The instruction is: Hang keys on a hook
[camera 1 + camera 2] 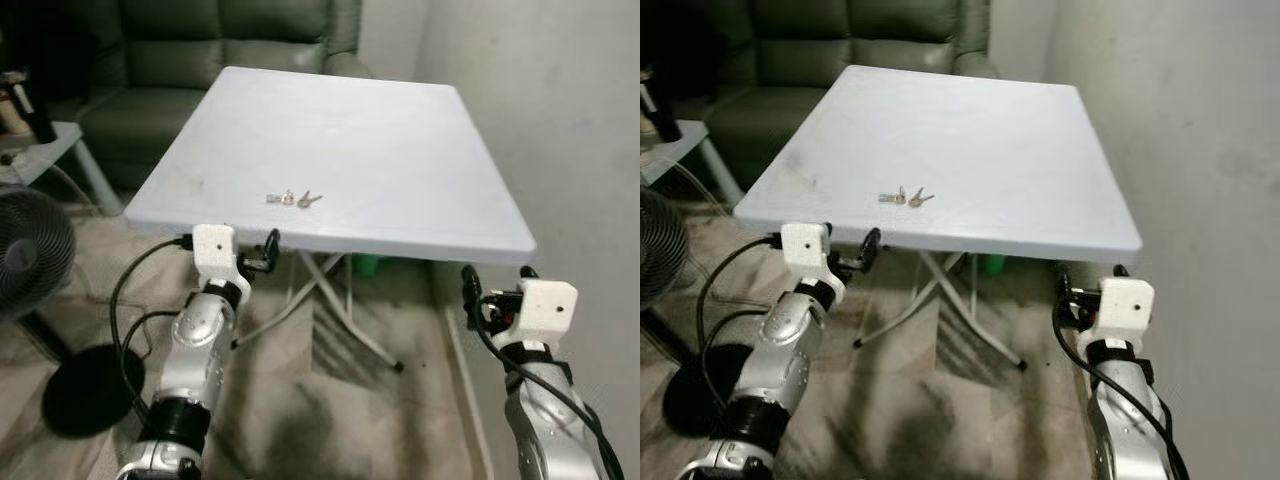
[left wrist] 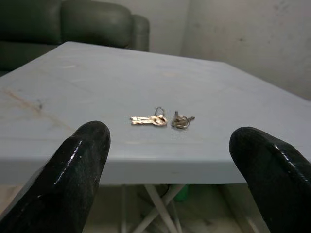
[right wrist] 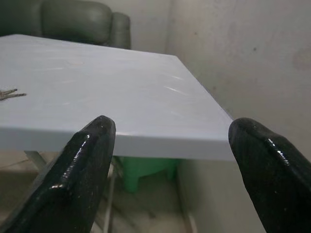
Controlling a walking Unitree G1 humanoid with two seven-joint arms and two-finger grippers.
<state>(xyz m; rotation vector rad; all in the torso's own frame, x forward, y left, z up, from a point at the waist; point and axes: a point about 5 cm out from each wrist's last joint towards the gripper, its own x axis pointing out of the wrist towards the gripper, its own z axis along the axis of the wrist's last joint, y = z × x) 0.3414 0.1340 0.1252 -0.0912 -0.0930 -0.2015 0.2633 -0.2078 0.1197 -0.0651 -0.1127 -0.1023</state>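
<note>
White and bare but for the keys, the folding table stands against a pale wall with a dark green sofa behind it and a fan on the floor to the robot's left. The keys lie flat on the table, close to its near edge and toward the left side. No hook can be seen from here.

The left gripper hovers above and in front of that near edge, jaws spread wide and aimed straight at the keys, touching nothing. The right gripper waits at the table's right front corner, jaws also wide, well apart from the keys.

Pickup looks like the step in hand, with nothing grasped yet. Next, the left gripper probably needs to reach forward over the keys and close on them; being thin and flat, they may slide or slip from the pinch.
</note>
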